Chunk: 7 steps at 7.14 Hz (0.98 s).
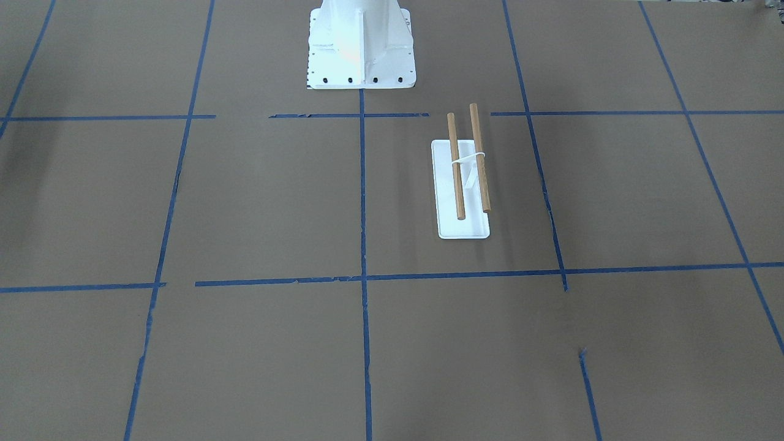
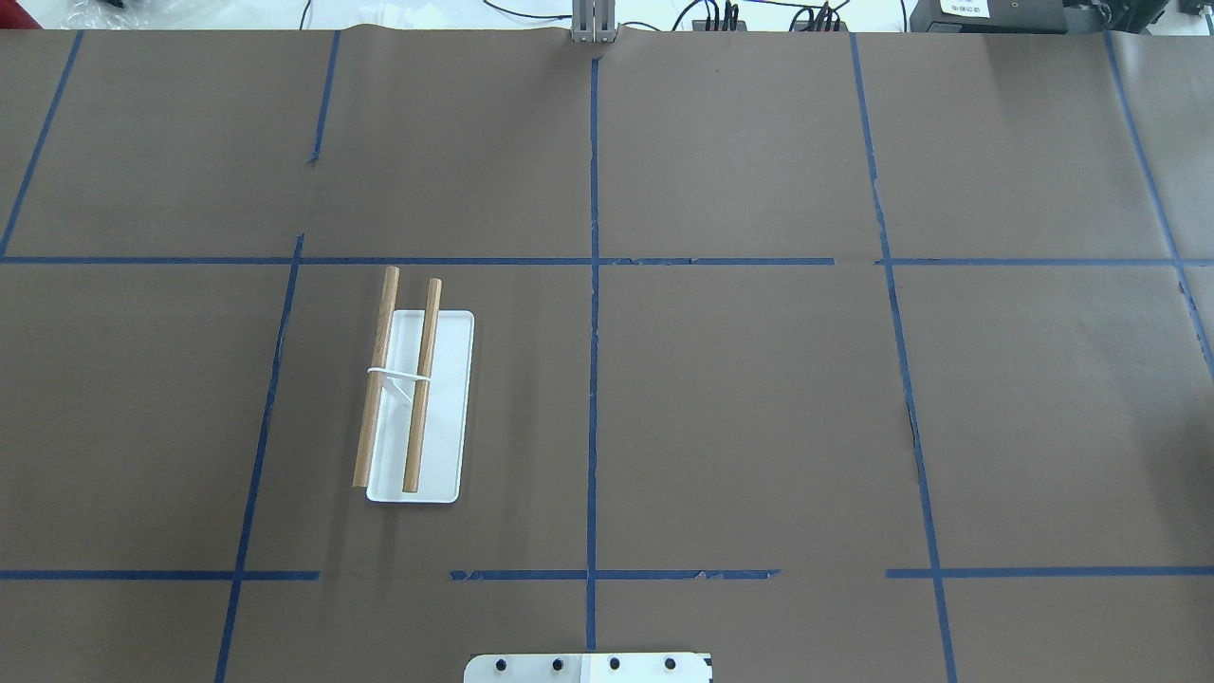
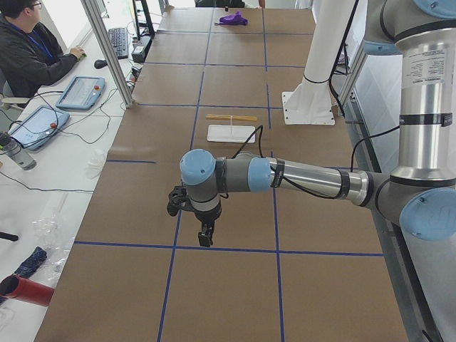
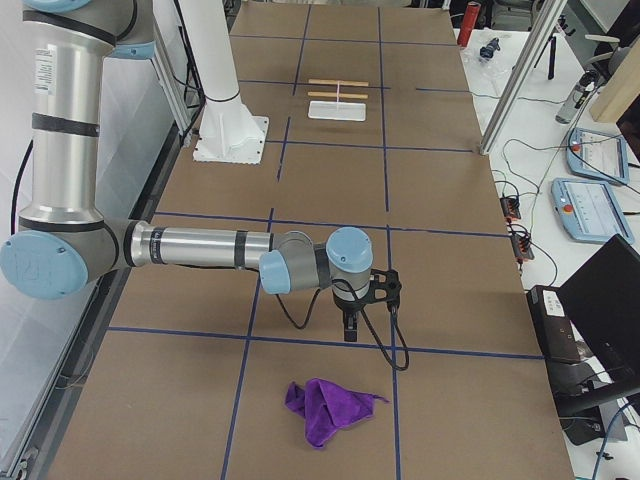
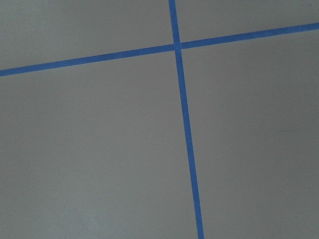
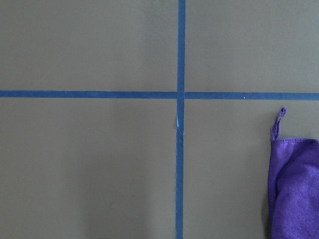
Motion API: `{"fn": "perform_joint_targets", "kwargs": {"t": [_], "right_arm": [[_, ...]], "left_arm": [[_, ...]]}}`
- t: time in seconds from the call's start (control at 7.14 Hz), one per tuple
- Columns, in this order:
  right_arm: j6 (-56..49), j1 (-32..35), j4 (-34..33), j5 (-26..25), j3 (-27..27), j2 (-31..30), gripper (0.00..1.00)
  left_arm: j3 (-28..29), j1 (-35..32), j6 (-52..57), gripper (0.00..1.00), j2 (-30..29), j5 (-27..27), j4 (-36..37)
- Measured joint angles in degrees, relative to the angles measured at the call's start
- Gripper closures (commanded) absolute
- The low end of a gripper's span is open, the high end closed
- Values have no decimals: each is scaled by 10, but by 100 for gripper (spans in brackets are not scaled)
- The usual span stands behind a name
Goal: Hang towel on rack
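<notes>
The deep-purple towel (image 4: 325,407) lies crumpled on the brown table near the robot's right end. It also shows at the right edge of the right wrist view (image 6: 295,189) and far off in the exterior left view (image 3: 234,18). The rack (image 1: 463,228), a white base with two wooden dowels, stands bare on the robot's left half (image 2: 446,398). My right gripper (image 4: 349,333) hangs just above the table, a short way from the towel; I cannot tell whether it is open. My left gripper (image 3: 205,241) hangs over bare table, well away from the rack (image 3: 231,132); I cannot tell its state either.
The big white bolted pedestal (image 1: 361,49) stands at the robot's side of the table. Blue tape lines grid the brown cover. An operator (image 3: 32,53) sits at a side desk with pendants and cables. An aluminium post (image 3: 107,50) stands at the table edge.
</notes>
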Motion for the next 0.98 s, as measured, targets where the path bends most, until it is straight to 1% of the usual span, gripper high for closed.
{"fn": "perform_joint_targets", "kwargs": {"t": [0.28, 0.56, 0.7, 0.84, 0.98], "right_arm": [[-2, 0, 1, -2, 7, -1, 0], [-5, -14, 3, -11, 30, -5, 0], [-9, -25, 6, -38, 36, -12, 0], [-35, -32, 14, -80, 36, -30, 0], [-83, -34, 25, -103, 28, -52, 1]], "left_arm": [[-4, 1, 1, 0, -8, 0, 1], [-19, 4, 2, 0, -11, 0, 1], [-23, 5, 3, 0, -12, -2, 0], [-24, 6, 3, 0, -12, -4, -1], [-24, 6, 3, 0, -12, -6, -1]]}}
